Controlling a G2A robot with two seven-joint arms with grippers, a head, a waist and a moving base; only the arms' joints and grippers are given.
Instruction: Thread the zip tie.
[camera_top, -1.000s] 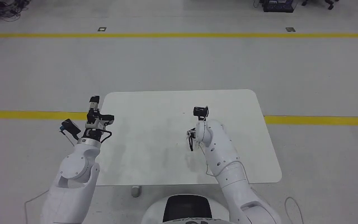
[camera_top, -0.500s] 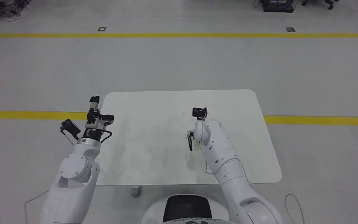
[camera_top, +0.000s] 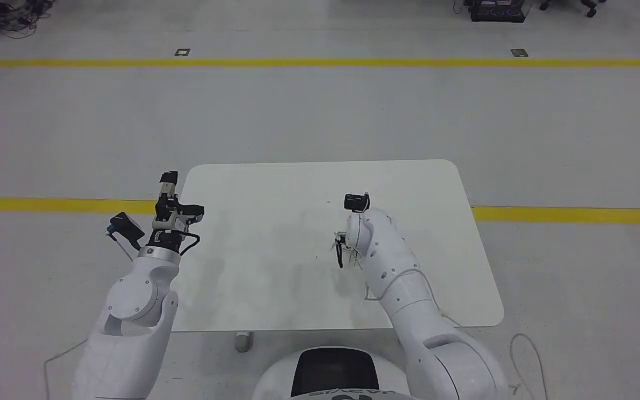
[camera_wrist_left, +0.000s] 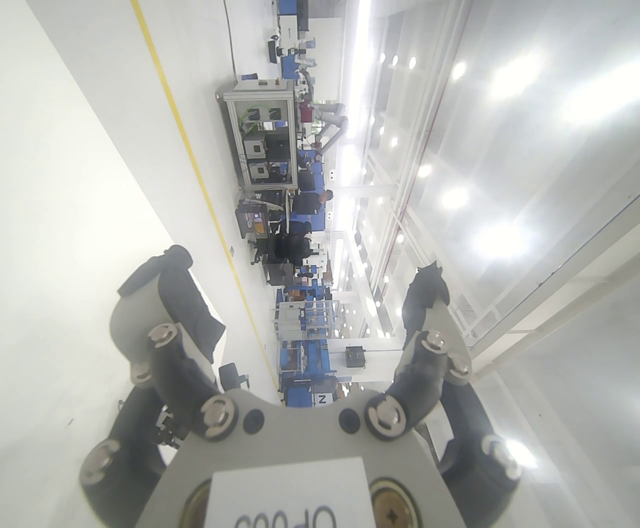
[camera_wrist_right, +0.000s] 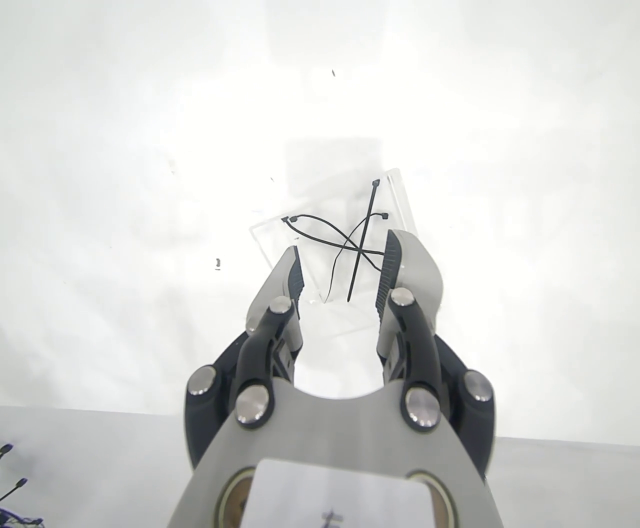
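Observation:
Four black zip ties (camera_wrist_right: 350, 240) lie crossed over one another in a shallow clear tray (camera_wrist_right: 262, 235) on the white table (camera_top: 420, 200). My right gripper (camera_wrist_right: 342, 257) hovers partly closed just above the near side of the tray, and the ties' tails run between its fingers (camera_wrist_right: 395, 260). From above, the right gripper (camera_top: 341, 250) sits near the middle of the table. My left gripper (camera_wrist_left: 302, 267) is open and holds nothing, pointing out into the room. It stands at the table's left edge (camera_top: 178, 205), well apart from the ties.
A small dark speck (camera_wrist_right: 217, 263) lies on the table beside the tray. The table's near edge (camera_wrist_right: 100, 407) runs just behind the right gripper, with loose ties (camera_wrist_right: 12, 482) on the floor below. Bare tabletop stretches between the arms.
The right arm has shifted slightly to the left over the table. The left arm has kept still.

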